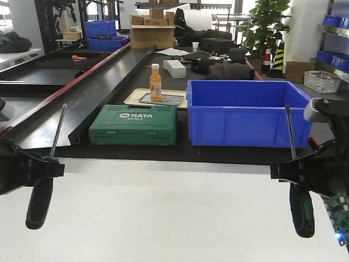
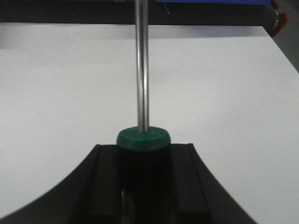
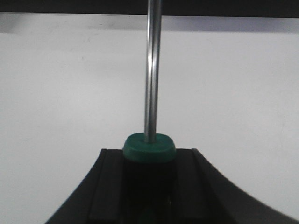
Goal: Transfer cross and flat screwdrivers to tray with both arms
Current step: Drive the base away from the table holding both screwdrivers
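My left gripper (image 1: 46, 166) is shut on one screwdriver (image 1: 39, 204) at the top of its black and green handle. It is held above the white table, shaft pointing up and away. The left wrist view shows the jaws (image 2: 142, 156) clamping the handle below the green collar, with the steel shaft (image 2: 142, 70) running ahead. My right gripper (image 1: 294, 172) is shut the same way on the other screwdriver (image 1: 301, 210), as the right wrist view (image 3: 149, 161) shows with its shaft (image 3: 153, 70). A small grey metal tray (image 1: 172, 101) lies far ahead on a beige tray, with an orange bottle standing on it.
A green SATA tool case (image 1: 133, 124) and a deep blue bin (image 1: 248, 112) stand on the black bench beyond the white table (image 1: 163, 213). The orange bottle (image 1: 156, 82) stands behind the case. A black sloping channel (image 1: 82, 103) runs off at the left.
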Controlling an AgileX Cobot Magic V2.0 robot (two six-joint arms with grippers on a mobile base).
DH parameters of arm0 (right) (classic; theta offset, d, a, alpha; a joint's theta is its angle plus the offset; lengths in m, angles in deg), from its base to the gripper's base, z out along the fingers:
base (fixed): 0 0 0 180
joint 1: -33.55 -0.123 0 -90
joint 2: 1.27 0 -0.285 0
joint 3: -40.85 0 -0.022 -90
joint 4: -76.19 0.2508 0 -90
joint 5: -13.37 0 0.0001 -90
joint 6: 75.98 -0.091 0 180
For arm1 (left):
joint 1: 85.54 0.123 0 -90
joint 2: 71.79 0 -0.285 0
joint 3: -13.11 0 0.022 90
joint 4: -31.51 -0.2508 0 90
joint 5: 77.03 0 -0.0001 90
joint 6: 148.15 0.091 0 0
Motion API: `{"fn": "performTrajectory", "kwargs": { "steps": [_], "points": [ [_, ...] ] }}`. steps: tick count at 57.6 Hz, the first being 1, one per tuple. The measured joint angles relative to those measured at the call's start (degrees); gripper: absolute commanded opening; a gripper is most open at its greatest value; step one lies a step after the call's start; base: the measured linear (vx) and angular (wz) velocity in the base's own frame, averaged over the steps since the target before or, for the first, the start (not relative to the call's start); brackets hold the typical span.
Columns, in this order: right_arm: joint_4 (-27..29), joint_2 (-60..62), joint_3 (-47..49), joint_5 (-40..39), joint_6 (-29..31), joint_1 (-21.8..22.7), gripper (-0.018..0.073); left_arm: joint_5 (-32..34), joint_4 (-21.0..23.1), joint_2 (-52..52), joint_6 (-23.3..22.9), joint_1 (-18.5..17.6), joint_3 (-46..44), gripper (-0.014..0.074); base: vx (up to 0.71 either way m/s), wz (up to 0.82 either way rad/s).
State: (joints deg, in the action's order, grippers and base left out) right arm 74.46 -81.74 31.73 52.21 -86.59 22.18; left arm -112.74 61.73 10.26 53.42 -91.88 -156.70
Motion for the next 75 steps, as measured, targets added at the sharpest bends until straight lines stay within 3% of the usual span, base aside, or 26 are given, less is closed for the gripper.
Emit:
{"fn": "performTrajectory", "kwargs": {
  "steps": [40, 75],
  "points": [
    [0.0, 0.0, 0.0, 0.0, 0.0, 0.0, -0.0008, -0.1, -0.1, 0.0, 0.0, 0.0, 0.0, -0.0001, -0.24, -0.16],
    [-0.2, 0.0, 0.0, 0.0, 0.0, 0.0, -0.0008, -0.3, -0.1, 0.0, 0.0, 0.0, 0.0, -0.0001, -0.12, -0.69]
  ]
}}
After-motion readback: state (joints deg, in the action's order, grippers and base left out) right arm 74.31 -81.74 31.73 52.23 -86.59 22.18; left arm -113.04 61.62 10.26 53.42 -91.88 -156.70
